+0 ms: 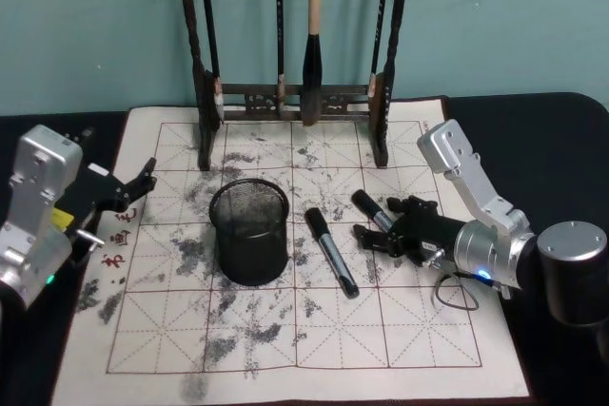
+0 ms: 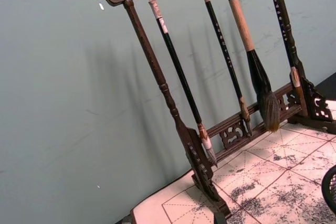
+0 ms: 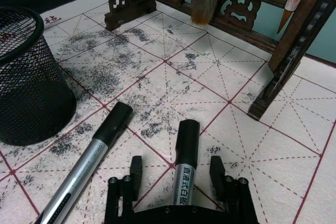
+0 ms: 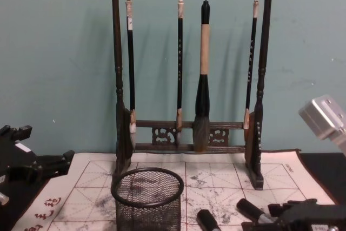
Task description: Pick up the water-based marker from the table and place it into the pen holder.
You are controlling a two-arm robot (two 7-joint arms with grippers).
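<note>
Right gripper (image 3: 177, 170): low over the mat (image 1: 419, 330), jaws wide open on either side of the marker (image 3: 187, 153), not clamping it.
Marker: flat, right of the pen holder (image 1: 249, 252).
Left gripper (image 1: 133, 192): parked left, jaws apart, empty.

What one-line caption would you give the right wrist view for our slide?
Open right claw straddles one marker on the ink-stained mat; second marker and pen holder nearby, brush rack beyond.

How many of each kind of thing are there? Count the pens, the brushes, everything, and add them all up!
Markers: 2
Hanging brushes: 4
Pen holder: 1
Brush rack: 1
Calligraphy mat: 1
Total: 9
</note>
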